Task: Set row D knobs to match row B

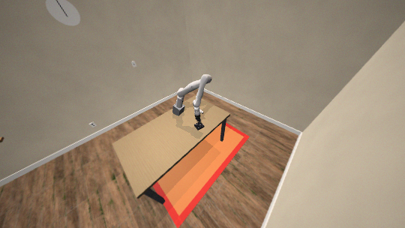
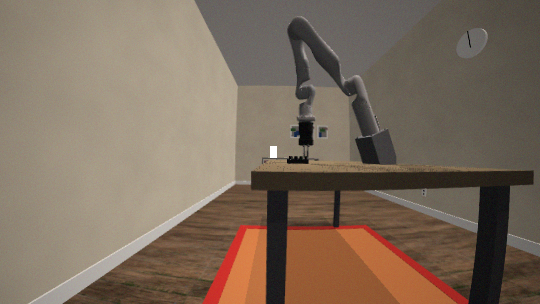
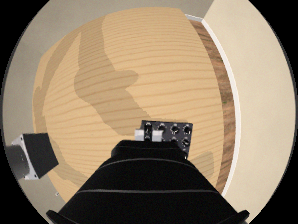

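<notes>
The knob box is a small black box standing on the wooden table, near its far corner. My gripper points straight down onto the box. In the wrist view its two white fingertips sit closed around one black knob at the box's left far corner. I cannot read which knob it is, nor the marks or white lines. Several other knobs show to the right of the fingers; the wrist body hides the rest of the box.
The arm's grey base stands on the table behind the box. The table's edge runs close beside the box. A red and orange mat lies on the floor under the table.
</notes>
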`<state>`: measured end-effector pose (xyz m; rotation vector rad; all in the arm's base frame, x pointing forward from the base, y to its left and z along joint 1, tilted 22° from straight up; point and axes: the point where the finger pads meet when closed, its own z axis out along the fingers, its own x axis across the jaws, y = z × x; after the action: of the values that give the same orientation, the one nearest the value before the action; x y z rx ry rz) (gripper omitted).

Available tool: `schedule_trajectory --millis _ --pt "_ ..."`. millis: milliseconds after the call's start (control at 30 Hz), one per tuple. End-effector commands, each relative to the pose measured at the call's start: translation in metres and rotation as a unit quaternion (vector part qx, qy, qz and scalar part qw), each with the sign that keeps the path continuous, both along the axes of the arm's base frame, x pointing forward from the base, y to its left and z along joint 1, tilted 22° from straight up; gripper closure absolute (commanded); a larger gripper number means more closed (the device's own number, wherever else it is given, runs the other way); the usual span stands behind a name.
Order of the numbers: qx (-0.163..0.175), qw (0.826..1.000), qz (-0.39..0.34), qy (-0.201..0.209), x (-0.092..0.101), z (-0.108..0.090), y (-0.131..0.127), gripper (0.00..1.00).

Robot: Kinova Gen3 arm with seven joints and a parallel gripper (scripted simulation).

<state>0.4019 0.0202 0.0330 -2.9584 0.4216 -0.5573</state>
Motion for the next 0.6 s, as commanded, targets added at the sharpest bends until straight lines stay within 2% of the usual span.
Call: schedule_trajectory --millis 0,567 --pt "-0.003 1.0 0.012 -0.001 0.0012 0.0004 0.0014 0.7" --pt "-0.004 1.0 0.014 -0.002 0.0011 0.0004 0.0014 0.7"
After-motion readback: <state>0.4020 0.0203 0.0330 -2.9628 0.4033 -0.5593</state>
